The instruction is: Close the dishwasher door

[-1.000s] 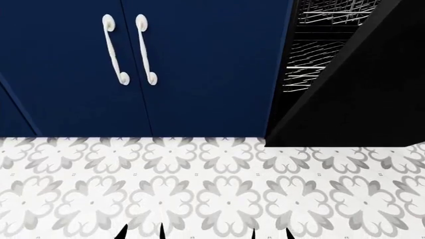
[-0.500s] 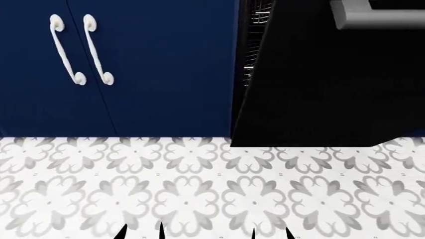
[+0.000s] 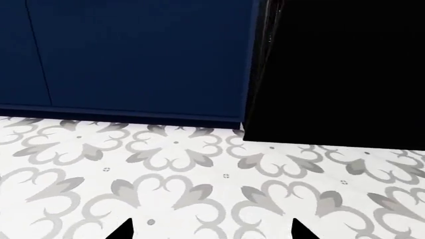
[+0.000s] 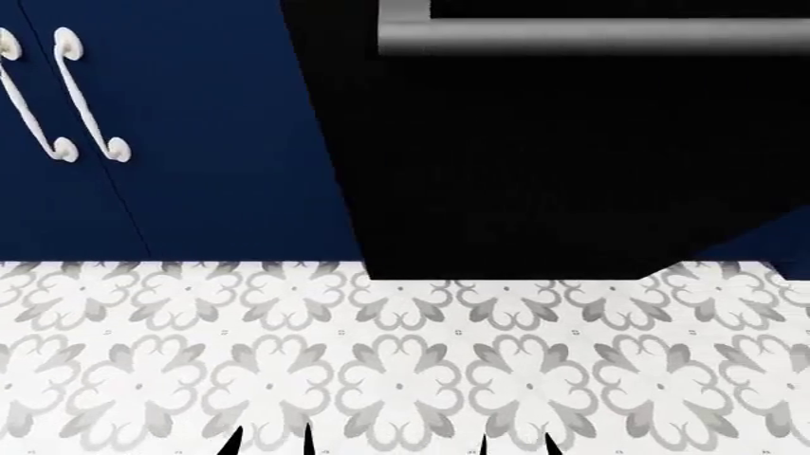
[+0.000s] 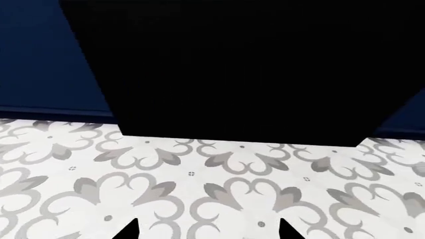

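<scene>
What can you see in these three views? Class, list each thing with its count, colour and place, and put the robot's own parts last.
dishwasher door: one, matte black, right of centre in the head view.
bar handle: one, grey, along the door's top edge.
cabinet doors: navy blue, left of the dishwasher; count unclear.
curved handles: two, white, on those doors.
floor: white tiles, grey floral pattern.
left gripper: black fingertips, apart.
right gripper: black fingertips, apart.

Black dishwasher door (image 3: pixel 339 74) beside navy cabinets (image 3: pixel 133 55)
</scene>
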{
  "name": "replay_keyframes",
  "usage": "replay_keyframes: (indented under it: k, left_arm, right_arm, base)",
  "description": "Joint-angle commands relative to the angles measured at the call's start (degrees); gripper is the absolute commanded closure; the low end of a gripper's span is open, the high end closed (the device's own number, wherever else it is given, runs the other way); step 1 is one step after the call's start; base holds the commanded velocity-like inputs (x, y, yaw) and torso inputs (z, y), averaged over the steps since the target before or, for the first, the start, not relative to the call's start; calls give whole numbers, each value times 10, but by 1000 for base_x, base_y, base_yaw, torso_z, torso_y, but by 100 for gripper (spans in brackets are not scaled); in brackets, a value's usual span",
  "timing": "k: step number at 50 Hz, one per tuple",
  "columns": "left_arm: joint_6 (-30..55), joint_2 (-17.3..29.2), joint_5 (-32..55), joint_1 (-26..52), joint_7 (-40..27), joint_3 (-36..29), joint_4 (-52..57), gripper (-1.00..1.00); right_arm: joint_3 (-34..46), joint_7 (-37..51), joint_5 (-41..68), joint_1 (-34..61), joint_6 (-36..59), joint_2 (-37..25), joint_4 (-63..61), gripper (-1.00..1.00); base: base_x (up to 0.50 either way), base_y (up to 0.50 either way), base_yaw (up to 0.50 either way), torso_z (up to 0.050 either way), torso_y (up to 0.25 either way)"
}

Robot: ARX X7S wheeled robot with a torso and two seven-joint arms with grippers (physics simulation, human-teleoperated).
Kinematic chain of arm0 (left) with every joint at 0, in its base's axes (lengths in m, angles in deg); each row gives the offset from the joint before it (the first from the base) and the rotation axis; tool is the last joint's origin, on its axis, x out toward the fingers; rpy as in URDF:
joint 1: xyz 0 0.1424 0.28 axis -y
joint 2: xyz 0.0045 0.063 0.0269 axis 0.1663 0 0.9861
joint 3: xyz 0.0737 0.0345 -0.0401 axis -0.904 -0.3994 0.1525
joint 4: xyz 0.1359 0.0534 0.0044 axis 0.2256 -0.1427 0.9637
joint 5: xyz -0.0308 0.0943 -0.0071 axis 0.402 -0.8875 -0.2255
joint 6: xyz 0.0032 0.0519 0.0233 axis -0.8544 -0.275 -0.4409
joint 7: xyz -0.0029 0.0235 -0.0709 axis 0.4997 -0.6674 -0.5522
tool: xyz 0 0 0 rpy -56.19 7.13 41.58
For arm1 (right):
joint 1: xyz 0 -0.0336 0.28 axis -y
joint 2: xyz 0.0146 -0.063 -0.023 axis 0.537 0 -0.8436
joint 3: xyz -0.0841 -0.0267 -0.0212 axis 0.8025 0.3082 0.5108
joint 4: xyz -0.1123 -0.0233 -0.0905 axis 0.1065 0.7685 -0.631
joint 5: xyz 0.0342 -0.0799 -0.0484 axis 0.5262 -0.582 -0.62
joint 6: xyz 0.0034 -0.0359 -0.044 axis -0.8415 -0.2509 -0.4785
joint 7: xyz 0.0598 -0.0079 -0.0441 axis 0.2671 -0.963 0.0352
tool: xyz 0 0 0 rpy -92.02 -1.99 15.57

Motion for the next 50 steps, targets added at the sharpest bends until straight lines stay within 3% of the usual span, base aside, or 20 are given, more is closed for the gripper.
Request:
replay_keyframes:
  k: [1,33,50]
  left_arm:
    - [0,0,0,0,-1,0,0,-100]
    - [0,0,0,0,2,1,0,-100]
    - [0,0,0,0,1,1,0,-100]
  right_arm:
    - [1,0,0,0,1,0,0,-100]
    - [-3,-3,1,0,0,0,0,-100]
    - [13,9,-1,4,-2,-1,0,-100]
  base:
    - [0,-500,0,0,0]
    - [0,-498,0,0,0]
    - [68,-13,0,0,0]
